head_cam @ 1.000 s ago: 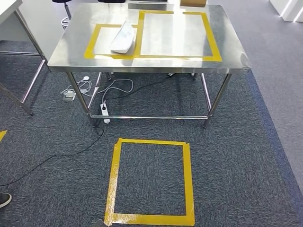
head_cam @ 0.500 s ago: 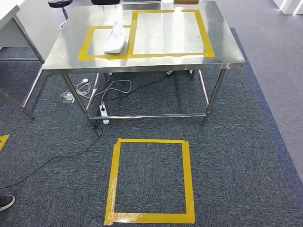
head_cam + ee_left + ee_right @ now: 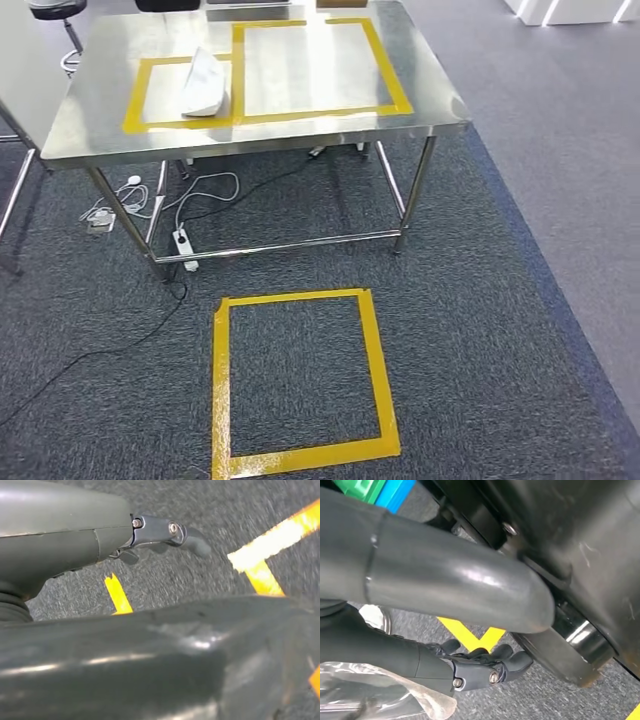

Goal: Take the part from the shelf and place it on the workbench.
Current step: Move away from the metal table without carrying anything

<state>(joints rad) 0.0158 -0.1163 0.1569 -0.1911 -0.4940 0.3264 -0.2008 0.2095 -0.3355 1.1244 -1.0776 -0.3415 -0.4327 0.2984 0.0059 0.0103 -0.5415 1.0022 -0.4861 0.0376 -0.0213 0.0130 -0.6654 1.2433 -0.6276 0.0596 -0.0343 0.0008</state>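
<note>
Dark speckled carpet (image 3: 483, 330) is seen under both hands. Beneath the left hand (image 3: 158, 532), strips of yellow floor tape (image 3: 264, 555) are laid on the carpet. Its fingers (image 3: 192, 540) are stretched out and parted, and nothing is held between them.

The right hand (image 3: 471, 672) is also held over carpet, with a yellow tape mark (image 3: 471, 635) just beyond its fingers (image 3: 516, 662). Clear plastic wrapping (image 3: 376, 690) is by the back of this hand, behind the fingers. The wrapping is not gripped, as the fingers are open with nothing between them.

Farther ahead of the fingers, a yellow tape square (image 3: 221, 380) is marked on the floor. Beyond it stands a steel bench (image 3: 438, 100), under which a white power strip (image 3: 185, 250) and loose cables (image 3: 204, 185) are lying. Two yellow outlines are taped on the bench top: a smaller left outline (image 3: 136, 100) and a larger right outline (image 3: 392, 70). The white part (image 3: 204, 85) is lying on the bench inside the smaller outline, at its right side, well apart from both hands.
</note>
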